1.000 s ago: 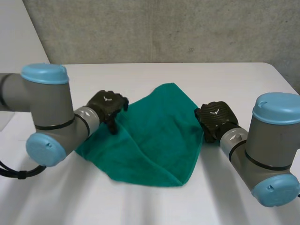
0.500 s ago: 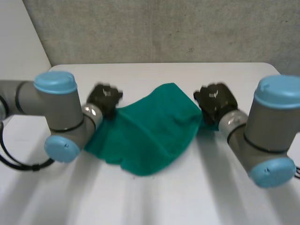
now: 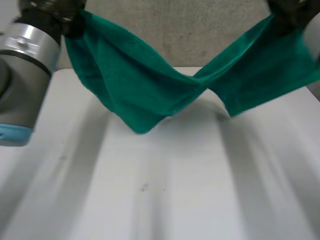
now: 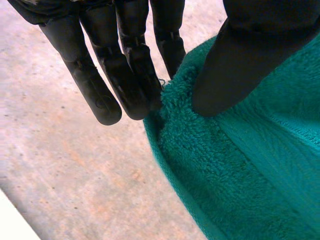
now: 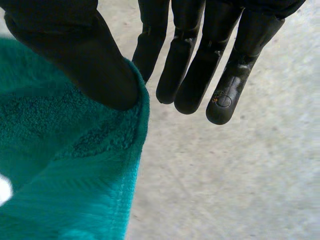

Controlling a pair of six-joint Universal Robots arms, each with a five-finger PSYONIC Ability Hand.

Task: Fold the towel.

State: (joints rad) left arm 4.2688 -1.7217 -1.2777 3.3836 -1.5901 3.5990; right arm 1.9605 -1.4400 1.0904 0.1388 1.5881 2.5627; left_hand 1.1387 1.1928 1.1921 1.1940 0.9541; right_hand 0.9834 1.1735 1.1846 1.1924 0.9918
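Item: teal-green terry towel [image 3: 145, 85], held up across the upper half of the head view. It is strung between both hands and sags to a V at frame centre.
Position vs. surface: the lowest fold (left of centre) hangs above the white table [image 3: 165, 190] and appears clear of it. A grey wall [image 3: 200, 30] is behind.
L hand: left hand [image 3: 70, 20] at upper left of the frame, on the towel's top corner. In the left wrist view its thumb [image 4: 250, 55] presses the pile against near-straight fingers [image 4: 125, 65] behind the edge, so it is pinching the cloth.
R hand: right hand [image 3: 290, 10] at upper right, on the opposite top corner. In the right wrist view the thumb [image 5: 85, 55] is on the hem with fingers [image 5: 200, 65] behind it, the same pinch.
Handling est.: light, limp, no stiffness, so it drapes wherever it is unsupported. The thick looped pile should give good friction and a low slip risk. Not fragile.
Grip advice: hold at corners or hem, thumb over the edge (as now). A mid-cloth hold would likely bunch it.
Concern: the slack centre and uneven lobes suggest the hands need spreading to tension the edge before laying down.
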